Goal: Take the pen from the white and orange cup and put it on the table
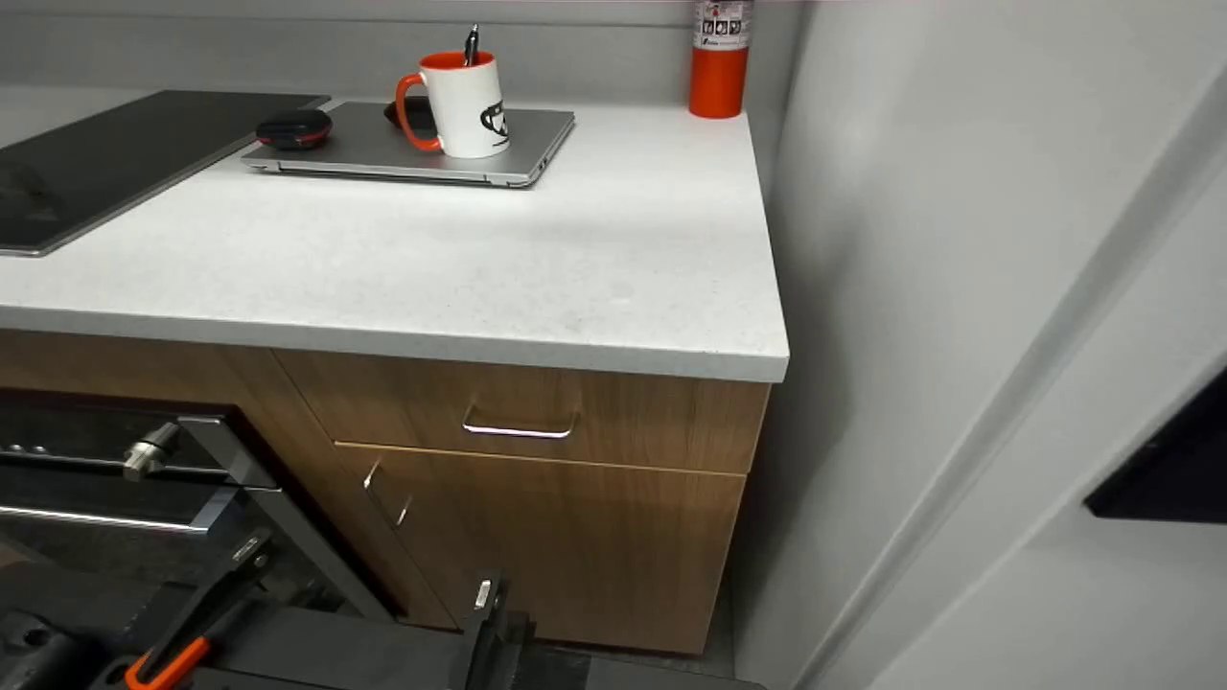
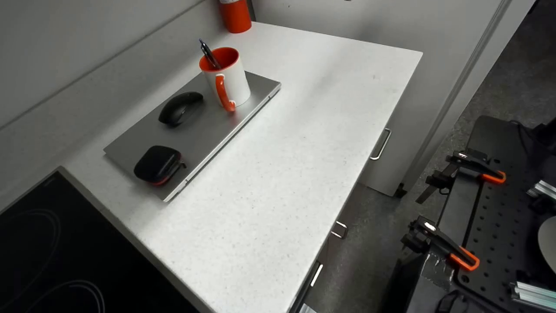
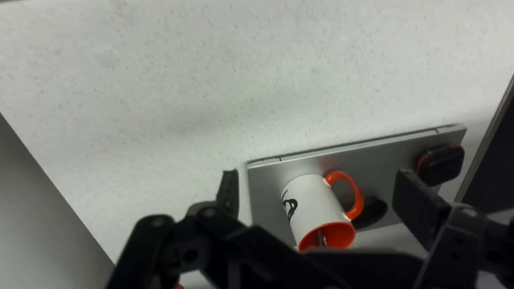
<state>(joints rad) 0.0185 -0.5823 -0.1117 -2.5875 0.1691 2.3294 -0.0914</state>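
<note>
The white and orange cup stands upright on a closed silver laptop in both exterior views [image 1: 468,113] [image 2: 236,84] and shows in the wrist view [image 3: 315,204]. The dark pen leans inside it, its upper end above the rim, in both exterior views [image 1: 471,46] [image 2: 209,54]. In the wrist view only a short part of the pen [image 3: 321,237] shows inside the mouth; the gripper body hides the rest. The table is the off-white countertop [image 1: 498,259] [image 2: 278,174] [image 3: 200,80]. My gripper [image 3: 319,188] is open and empty, its fingers spread to either side of the cup's image. Neither exterior view shows it.
The laptop [image 1: 383,158] [image 2: 191,134] also bears a black mouse [image 2: 180,107] and a small black case [image 1: 294,128] [image 2: 157,165]. A red cylinder [image 1: 719,81] stands at the back corner by the wall. A black cooktop [image 2: 52,252] adjoins the laptop's far side from the cup.
</note>
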